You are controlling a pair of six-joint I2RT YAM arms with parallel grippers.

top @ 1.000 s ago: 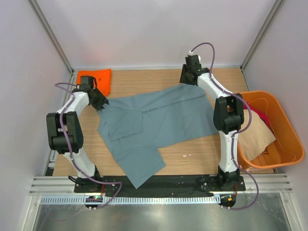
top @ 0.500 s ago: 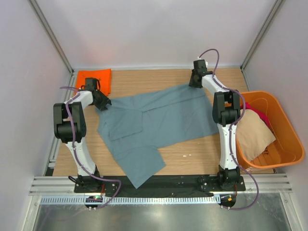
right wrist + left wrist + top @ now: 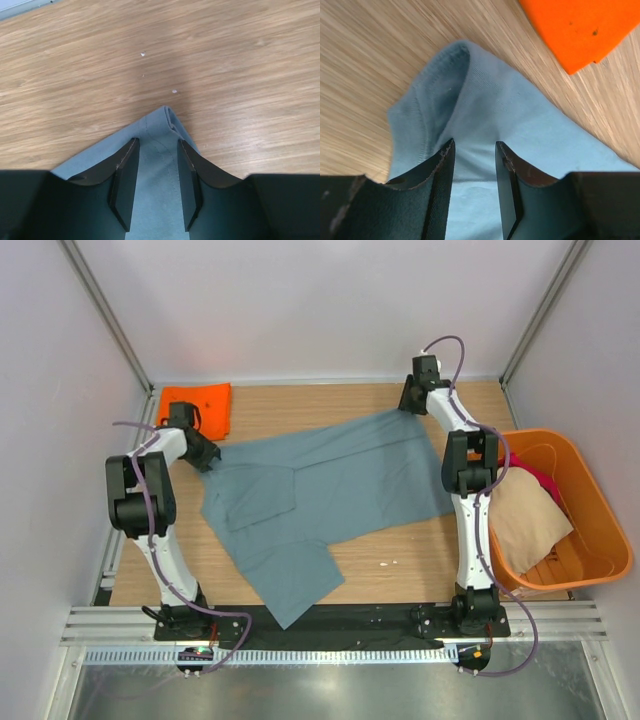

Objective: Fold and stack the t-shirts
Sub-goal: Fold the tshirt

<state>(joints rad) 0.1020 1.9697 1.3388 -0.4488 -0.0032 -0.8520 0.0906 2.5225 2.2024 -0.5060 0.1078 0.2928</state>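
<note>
Wooden table [image 3: 400,565], with the grey-blue shirt [image 3: 330,490] spread flat over its middle. The shirt's nearest flap reaches down to the table's near edge, left of centre. From there the body lies slantwise, running from near left to far right, with a sleeve folded in over its left part.

At the table's right edge, just beside the shirt's right side, stands the tub [image 3: 590,530]. A beige shirt [image 3: 525,525] hangs out over the tub's left rim, and a red shirt [image 3: 540,478] shows just behind it inside the tub.

Farther back, the left gripper [image 3: 475,145] is at the grey-blue shirt's far left corner. Its fingers stand part-way apart with a clear gap between them. The cloth lies smooth in that gap, and a hemmed edge curls just past the tips. The fingers straddle the cloth rather than nip it. Whether their tips press down on it I cannot tell.

The right gripper [image 3: 158,142] is at the shirt's far right corner, spread about as wide. The pointed corner of the cloth lies in the gap between its fingers and pokes out just beyond the tips onto bare wood. Here too the cloth lies flat, with nothing pinched.

Farthest back, in the table's far left corner, the orange shirt [image 3: 195,405] lies folded flat. It is near the left gripper and apart from the grey-blue shirt.
</note>
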